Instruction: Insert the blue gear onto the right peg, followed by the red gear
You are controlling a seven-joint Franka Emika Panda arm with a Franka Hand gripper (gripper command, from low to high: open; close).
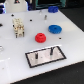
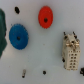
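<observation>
White and mostly bare, the surface (image 1: 70, 42) fills the exterior view, with dark clutter along the upper edge. Two gears lie flat on it, hubs up, probably so each can be pinched from above: one blue gear (image 1: 54, 28) in the upper right of the exterior view, and one red gear (image 1: 40, 37) near the centre, well apart from each other. Lower centre sits one base plate (image 1: 46, 55), pale with a black border, and two thin pins rise from it. I take the darker one, toward the exterior view's right, to be the right peg (image 1: 52, 50); the other is dark too. Neither gear is on a peg yet, so the task looks unstarted.

One pale blocky connector (image 1: 18, 28) stands at the upper left of the exterior view.

From the wrist view, both gears show again, with a dark green shape (image 2: 2, 27) at the edge. Of the gripper I can make out only that shape, a finger, so I cannot tell whether it is spread or closed.
</observation>
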